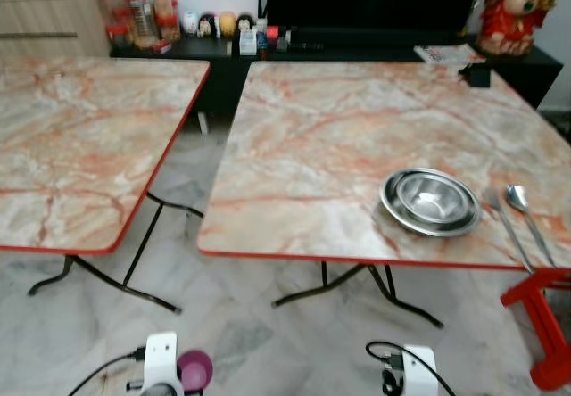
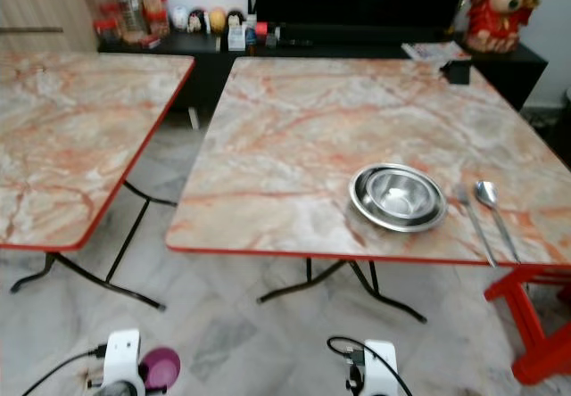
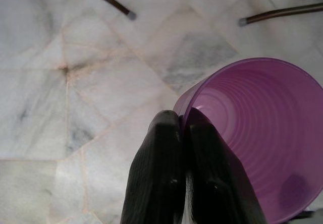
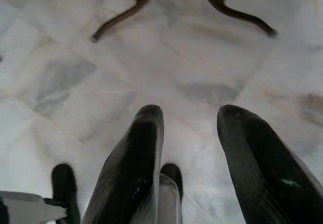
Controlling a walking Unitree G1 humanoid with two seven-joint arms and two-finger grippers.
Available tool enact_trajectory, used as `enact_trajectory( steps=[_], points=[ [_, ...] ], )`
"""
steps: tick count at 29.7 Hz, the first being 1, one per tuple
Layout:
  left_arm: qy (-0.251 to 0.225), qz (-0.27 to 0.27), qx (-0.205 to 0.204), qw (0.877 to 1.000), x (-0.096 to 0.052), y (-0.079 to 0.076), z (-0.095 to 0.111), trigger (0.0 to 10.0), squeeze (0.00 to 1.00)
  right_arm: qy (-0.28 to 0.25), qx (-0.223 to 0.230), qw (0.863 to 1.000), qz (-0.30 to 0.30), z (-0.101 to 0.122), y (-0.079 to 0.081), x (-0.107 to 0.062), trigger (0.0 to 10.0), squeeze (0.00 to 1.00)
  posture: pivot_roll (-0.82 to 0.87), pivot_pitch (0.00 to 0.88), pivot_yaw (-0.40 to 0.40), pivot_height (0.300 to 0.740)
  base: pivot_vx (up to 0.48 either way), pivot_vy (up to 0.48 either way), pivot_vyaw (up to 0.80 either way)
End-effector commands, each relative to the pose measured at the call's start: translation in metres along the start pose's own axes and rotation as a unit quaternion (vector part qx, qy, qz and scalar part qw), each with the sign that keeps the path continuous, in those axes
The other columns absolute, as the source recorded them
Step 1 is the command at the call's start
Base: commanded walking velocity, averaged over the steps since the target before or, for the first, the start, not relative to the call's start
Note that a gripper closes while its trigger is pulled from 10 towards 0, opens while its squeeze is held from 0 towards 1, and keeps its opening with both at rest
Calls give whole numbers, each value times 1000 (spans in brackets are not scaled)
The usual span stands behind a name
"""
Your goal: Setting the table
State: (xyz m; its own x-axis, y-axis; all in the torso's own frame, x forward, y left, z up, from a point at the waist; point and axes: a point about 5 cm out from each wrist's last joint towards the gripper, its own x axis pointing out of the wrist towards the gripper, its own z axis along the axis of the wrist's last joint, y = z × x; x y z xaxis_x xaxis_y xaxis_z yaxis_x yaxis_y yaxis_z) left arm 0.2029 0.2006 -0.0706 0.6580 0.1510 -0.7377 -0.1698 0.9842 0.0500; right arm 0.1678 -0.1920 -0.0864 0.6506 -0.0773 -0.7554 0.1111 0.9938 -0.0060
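Observation:
A purple plastic cup (image 3: 262, 133) hangs low over the floor, its rim pinched by my left gripper (image 3: 182, 120), which is shut on it; the cup (image 1: 194, 369) also peeks out beside my left wrist in the eye views. On the right marble table (image 1: 339, 146), near its front edge, sits a steel bowl (image 1: 430, 202) on a steel plate. To the right of it lie a fork (image 1: 505, 222) and a spoon (image 1: 525, 210). My right gripper (image 4: 189, 120) hangs open over the floor with nothing between its fingers.
A second marble table (image 1: 80, 137) stands to the left, with a gap of tiled floor (image 1: 192, 169) between the two. A red stool (image 1: 544, 325) stands at the right table's front corner. A dark low cabinet (image 1: 357, 53) with bottles, a television and a figurine lines the back wall.

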Motion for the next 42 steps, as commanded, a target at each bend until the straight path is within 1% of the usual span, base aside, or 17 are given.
enact_trajectory(
  steps=[1, 20, 27, 31, 40, 42],
  points=[
    [2, -9, 1, 1000, 0, -5, -1, 10000, 0, 1, -2, 1000, -11, -1, -7, -1, 10000, 0, -74, 0, 15, 740, 0, -390, 0],
    [1, -8, 0, 1000, -1, -5, -2, 10000, 0, -2, 2, 1000, -15, -2, -9, -2, 10000, 0, -73, 0, 11, 740, 0, -389, 0],
    [10, -1, -3, 1000, -1, -2, -5, 10000, 0, -1, 2, 1000, -15, -2, -9, -1, 10000, 0, -71, 0, 7, 740, 0, 0, 0],
    [4, 3, -17, 1000, -2, 0, -6, 10000, 0, 0, 2, 1000, -14, -1, -9, -1, 10000, 0, -68, 0, 5, 740, 0, 0, 0],
    [6, 4, -17, 1000, -1, 0, -5, 10000, 0, 0, 3, 1000, -15, -1, -8, -1, 10000, 0, -72, 0, 5, 740, 0, 0, 0],
    [4, 4, -18, 1000, -1, 0, -4, 10000, 0, 1, 3, 1000, -16, -1, -9, -1, 10000, 0, -71, 0, 5, 740, 270, 0, 0]
  ],
)
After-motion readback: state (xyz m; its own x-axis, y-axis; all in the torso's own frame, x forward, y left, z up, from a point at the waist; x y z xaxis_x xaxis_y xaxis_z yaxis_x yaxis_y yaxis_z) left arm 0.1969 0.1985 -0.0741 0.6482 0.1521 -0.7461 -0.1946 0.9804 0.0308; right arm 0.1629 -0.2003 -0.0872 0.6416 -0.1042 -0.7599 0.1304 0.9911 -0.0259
